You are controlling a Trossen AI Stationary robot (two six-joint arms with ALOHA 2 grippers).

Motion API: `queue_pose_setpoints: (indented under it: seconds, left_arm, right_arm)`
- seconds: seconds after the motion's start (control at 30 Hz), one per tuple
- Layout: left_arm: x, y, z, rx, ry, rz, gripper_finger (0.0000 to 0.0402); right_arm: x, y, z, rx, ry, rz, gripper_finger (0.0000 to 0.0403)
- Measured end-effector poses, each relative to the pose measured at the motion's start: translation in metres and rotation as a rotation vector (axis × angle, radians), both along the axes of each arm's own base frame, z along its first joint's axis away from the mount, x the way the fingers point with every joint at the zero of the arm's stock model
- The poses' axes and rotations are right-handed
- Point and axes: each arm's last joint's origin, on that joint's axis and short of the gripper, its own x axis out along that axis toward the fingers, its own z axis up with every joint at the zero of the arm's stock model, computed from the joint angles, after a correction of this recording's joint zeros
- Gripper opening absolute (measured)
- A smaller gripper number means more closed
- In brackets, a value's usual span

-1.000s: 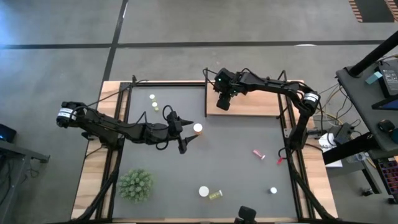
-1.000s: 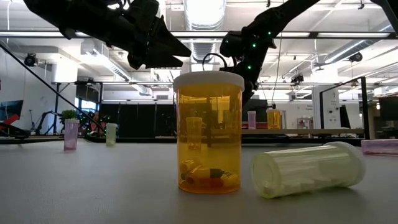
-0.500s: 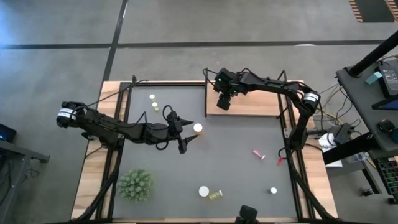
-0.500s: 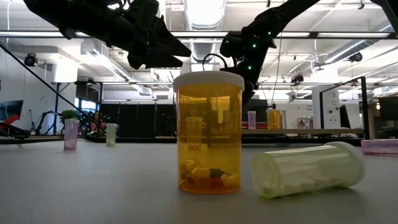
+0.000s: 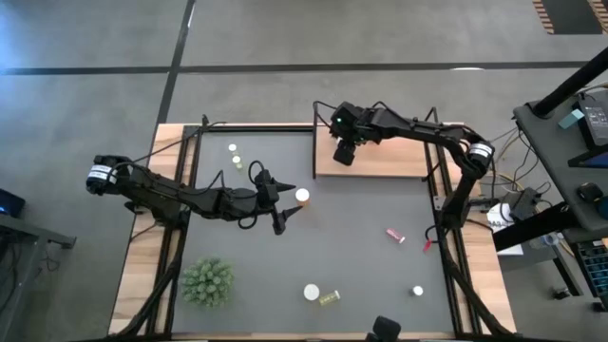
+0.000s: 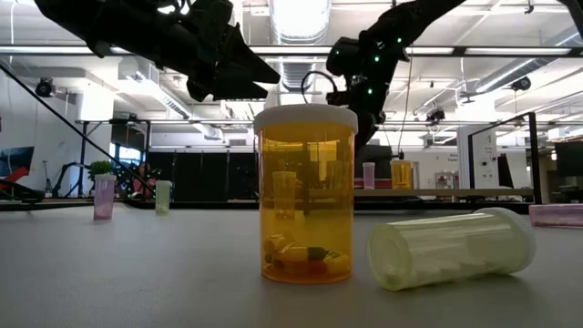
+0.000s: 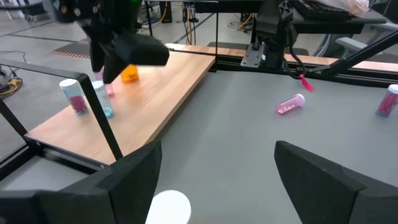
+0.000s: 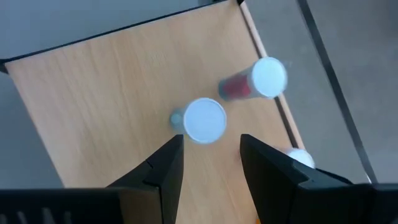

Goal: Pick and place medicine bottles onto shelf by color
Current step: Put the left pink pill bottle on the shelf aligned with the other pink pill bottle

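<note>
A few bottles stand on the shelf (image 5: 380, 161) already: a pink one (image 7: 74, 98), a bluish one (image 7: 102, 99) and an orange one (image 7: 129, 73). The right pincer (image 5: 343, 155) hangs over them with its fingers a little apart and nothing between them. Many bottles still wait on the table (image 5: 361, 266), like the orange one (image 6: 305, 193), and the left pincer (image 5: 282, 218) is spread wide, empty, beside a white cap (image 5: 302, 196).

Both arms matte black w/ white elbow bands, green LEDs, black cabling.
</note>
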Motion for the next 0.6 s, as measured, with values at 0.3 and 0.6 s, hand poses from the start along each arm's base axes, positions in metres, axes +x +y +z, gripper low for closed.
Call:
queue_pose_setpoints:
  seconds: [0.3, 0.6]
  left_arm:
    - [0.003, 0.000, 0.008, -0.005, -0.027, 0.000, 0.0295]
    - [-0.008, 0.001, 0.003, -0.085, 0.156, 0.042, 0.0295]
  right_arm:
    - [-0.019, 0.014, 0.041, -0.019, -0.115, -0.050, 0.0148]
    - [-0.040, 0.048, 0.074, 0.026, -0.179, -0.105, 0.0148]
